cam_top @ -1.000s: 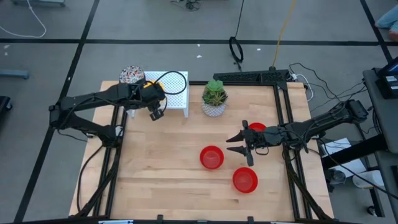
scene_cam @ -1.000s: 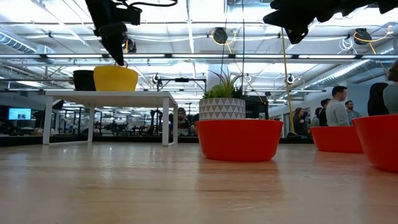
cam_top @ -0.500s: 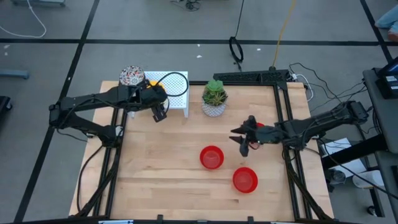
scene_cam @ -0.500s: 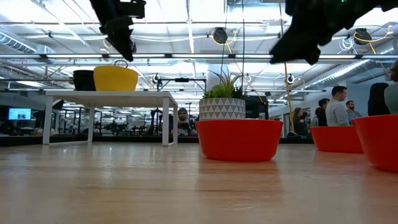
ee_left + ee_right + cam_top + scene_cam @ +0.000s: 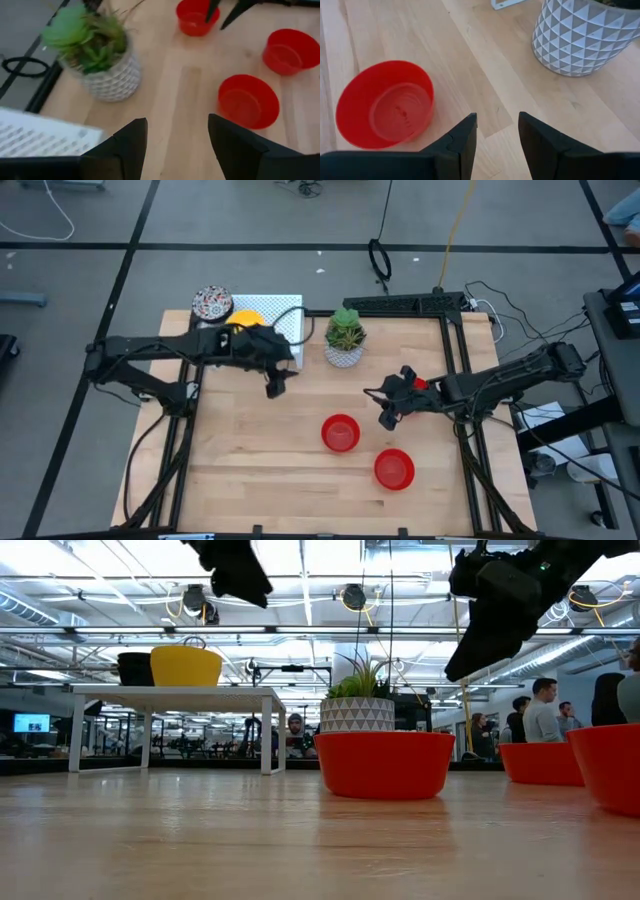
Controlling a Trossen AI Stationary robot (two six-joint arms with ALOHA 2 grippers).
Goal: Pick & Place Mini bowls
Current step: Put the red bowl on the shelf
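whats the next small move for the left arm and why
Probably carry the left gripper on toward the nearest red bowl and lower over its rim. Its fingers are open and empty, hanging above bare table short of that bowl, while the right gripper hangs above the table near the third red bowl.

wooden table (image 5: 250, 450), white perforated stand (image 5: 285, 320) at its far edge, white patterned pot with green plant (image 5: 344, 338) just beside the stand, people (image 5: 540, 710) standing in room behind, cables (image 5: 380, 255) on floor
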